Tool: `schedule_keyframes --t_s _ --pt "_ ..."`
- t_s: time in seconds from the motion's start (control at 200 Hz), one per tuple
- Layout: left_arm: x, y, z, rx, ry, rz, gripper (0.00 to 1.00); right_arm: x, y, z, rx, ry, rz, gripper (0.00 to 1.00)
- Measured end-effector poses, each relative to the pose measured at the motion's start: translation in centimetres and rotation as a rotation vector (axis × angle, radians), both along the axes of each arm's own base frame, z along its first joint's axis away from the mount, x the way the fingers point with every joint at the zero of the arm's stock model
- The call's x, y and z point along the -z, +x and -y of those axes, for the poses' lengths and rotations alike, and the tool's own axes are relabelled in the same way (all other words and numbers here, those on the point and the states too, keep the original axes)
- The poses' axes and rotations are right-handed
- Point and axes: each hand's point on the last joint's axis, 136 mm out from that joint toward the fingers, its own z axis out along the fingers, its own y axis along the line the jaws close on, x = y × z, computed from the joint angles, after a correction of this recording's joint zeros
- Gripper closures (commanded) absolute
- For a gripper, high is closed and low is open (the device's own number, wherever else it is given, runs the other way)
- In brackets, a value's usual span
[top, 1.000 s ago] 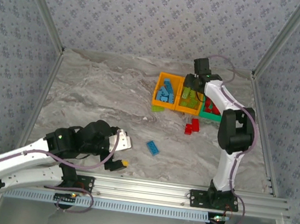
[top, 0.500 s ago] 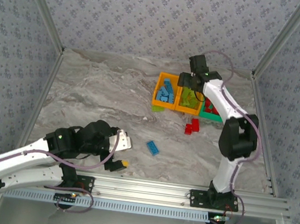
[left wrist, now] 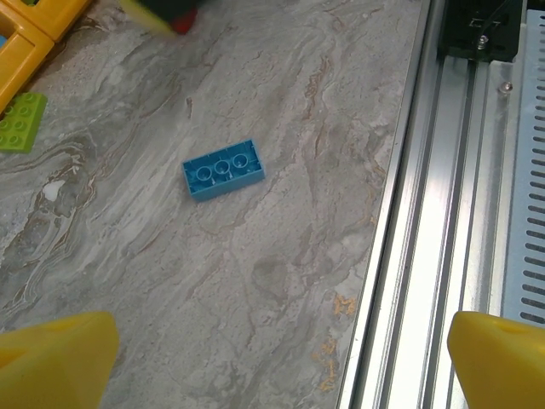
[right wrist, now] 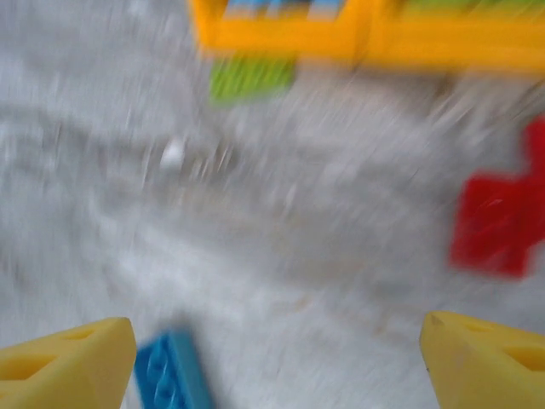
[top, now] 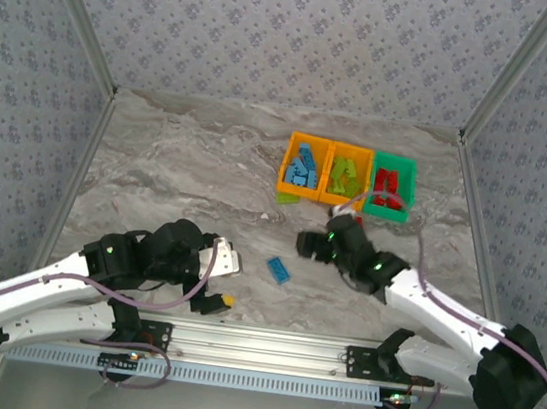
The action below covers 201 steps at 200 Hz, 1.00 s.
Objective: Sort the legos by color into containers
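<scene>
Top external: open table (top: 178,162) is seen at left; the blue brick (top: 278,270) is flanked by the left gripper (top: 226,279) and right gripper (top: 310,246), both spread and empty.

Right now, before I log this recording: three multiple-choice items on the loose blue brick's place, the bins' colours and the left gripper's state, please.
1. The loose light blue studded plastic brick lies: A) stacked on a red brick; B) inside a gripper; C) flat on the grey marbled table.
2. Of the three small open-topped plastic bins, how many are orange? A) one; B) two; C) three.
3. The left gripper is: A) open and empty; B) shut on a red brick; C) shut on a green brick.
1 C: bare tabletop surrounds it. 2 B: two are orange, the third is the green bin. 3 A: its yellow fingertips stand apart, nothing between.
</scene>
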Motion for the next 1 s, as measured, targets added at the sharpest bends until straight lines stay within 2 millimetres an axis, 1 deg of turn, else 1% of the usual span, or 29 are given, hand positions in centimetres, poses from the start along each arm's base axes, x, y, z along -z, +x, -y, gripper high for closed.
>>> schedule_keyframes --t_s 0.04,0.075,0.13,0.205,0.335,0.45,0.54,0.645,0.74,0.889,0.959,1.004 --pt "0.0 0.0 0.0 0.001 0.000 -0.001 0.01 1.2 -1.5 -1.4 -0.065 -0.017 -0.021 0.10" --pt "0.0 -0.1 0.0 0.003 -0.001 -0.003 0.01 2.0 -2.5 -2.5 -0.111 -0.031 -0.035 0.11" --pt "0.0 -0.1 0.0 0.005 -0.002 -0.005 0.01 2.9 -3.4 -3.9 -0.163 -0.047 -0.046 0.12" --pt "0.0 -0.1 0.0 0.006 -0.002 -0.005 0.01 4.4 -4.1 -5.1 -0.205 -0.087 -0.070 0.15" --pt "0.0 -0.2 0.1 0.008 -0.003 -0.007 0.01 6.6 -4.2 -5.8 -0.220 -0.168 -0.093 0.27" --pt "0.1 -0.2 0.1 0.008 0.000 -0.008 0.01 7.8 -3.9 -6.2 -0.217 -0.190 -0.105 0.35" --pt "0.4 -0.1 0.1 0.008 0.012 -0.014 0.01 8.6 -3.9 -6.6 -0.227 -0.205 -0.112 0.43" --pt "0.8 -0.1 0.2 0.007 0.029 -0.023 0.01 9.0 -3.9 -7.1 -0.235 -0.213 -0.116 0.49" --pt "0.9 -0.1 0.1 0.007 0.035 -0.026 0.01 9.0 -3.9 -7.7 -0.241 -0.210 -0.111 0.57" --pt "0.9 -0.1 0.1 0.007 0.036 -0.026 0.01 9.0 -4.0 -7.8 -0.233 -0.225 -0.088 0.65" --pt "0.9 -0.1 0.1 0.007 0.036 -0.026 0.01 8.5 -4.0 -7.7 -0.230 -0.236 -0.067 0.69" --pt "0.9 -0.1 0.1 0.007 0.036 -0.026 0.01 7.5 -3.9 -7.6 -0.217 -0.233 -0.038 0.70"
